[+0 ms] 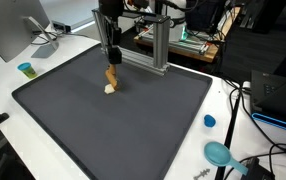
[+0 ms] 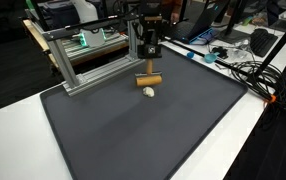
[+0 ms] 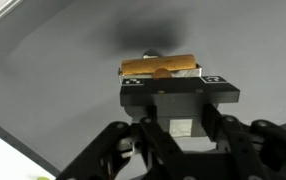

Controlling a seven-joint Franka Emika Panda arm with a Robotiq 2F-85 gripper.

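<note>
A small teal cup [image 1: 25, 69] sits at the left on the white worktop [image 1: 5, 88]. In the middle, the black hand [image 1: 111, 65] pinches a brown wooden roller [image 1: 113, 76] just over a little white lump [image 1: 109, 89] (it lies on the dark grey mat [image 1: 133, 130]). A blue cap [image 1: 209, 121] lies to the right.

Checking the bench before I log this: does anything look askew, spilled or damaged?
Nothing stands out. The claw is shut on a wooden roller over the dark mat, with a small white piece close by it; no spill or damage shows.
</note>
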